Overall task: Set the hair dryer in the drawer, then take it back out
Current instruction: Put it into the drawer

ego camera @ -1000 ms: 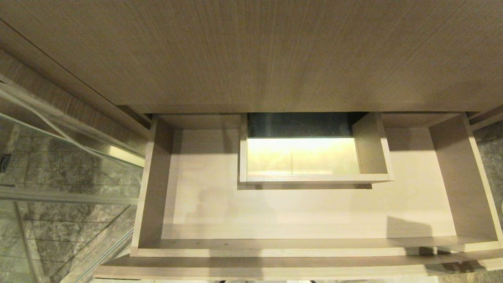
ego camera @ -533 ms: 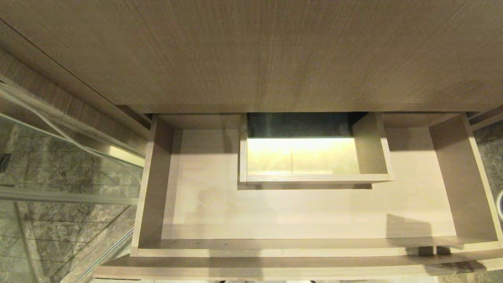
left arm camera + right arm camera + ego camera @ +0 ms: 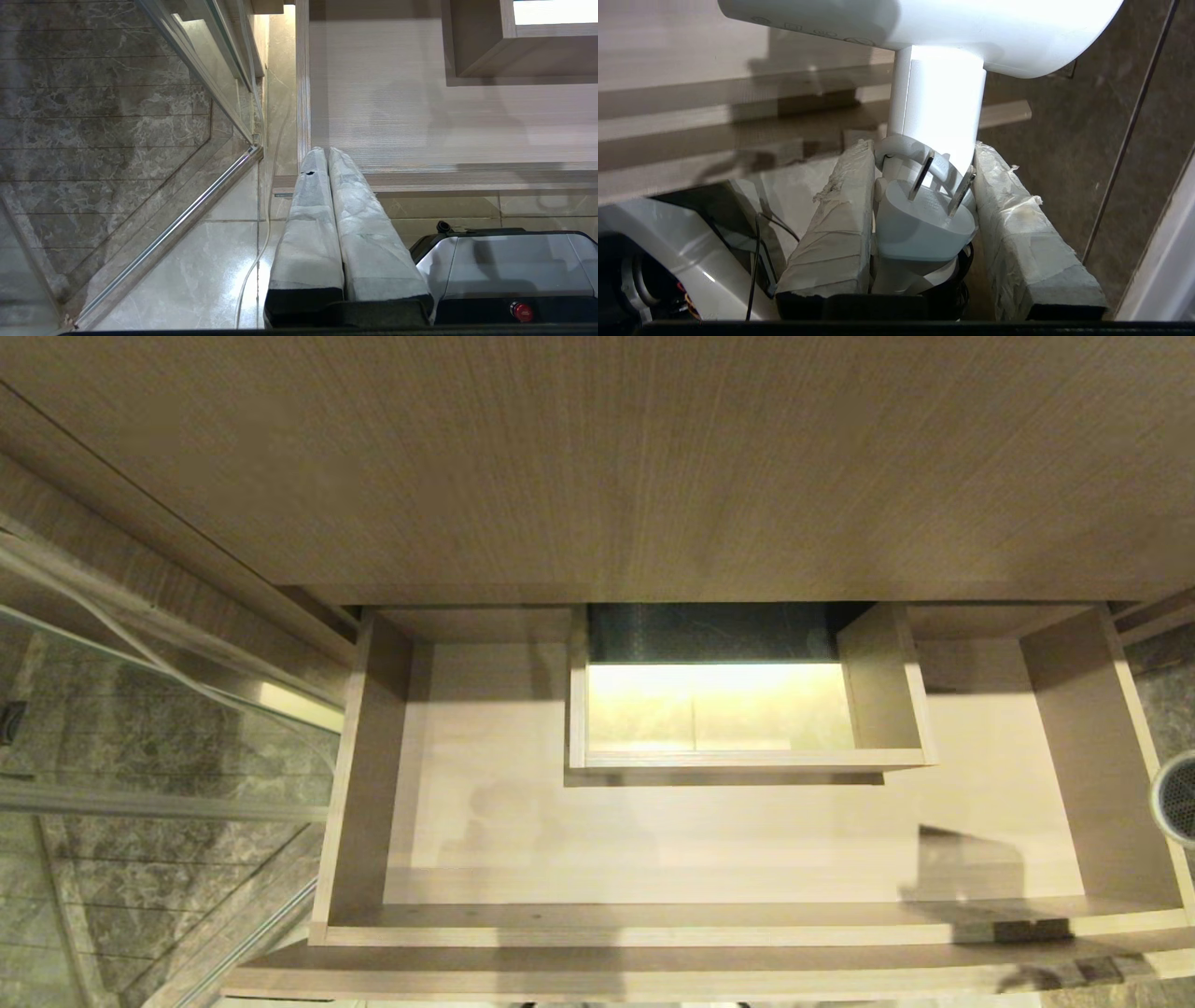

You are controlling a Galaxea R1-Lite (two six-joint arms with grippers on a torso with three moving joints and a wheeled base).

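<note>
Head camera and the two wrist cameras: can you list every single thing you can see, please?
drawer: one, pale beige wood grain, pulled open below the countertop, nothing lying in it.
boxed cut-out: one, beige, middle back of the drawer.
countertop: one, brown wood grain, above the drawer.
glass panel: one, clear, metal-framed, on the robot's left.
floor: pale glossy tiles.
hair dryer: one, white, held by its handle, right of the drawer.
plug: one, pale grey, two prongs, at the handle's base.
left gripper: fingers together, parked near the drawer's left front corner.
right gripper: fingers clamped on the handle.

Glossy white plastic hair dryer (image 3: 934, 28); matt wood-grain drawer (image 3: 653, 840)
</note>
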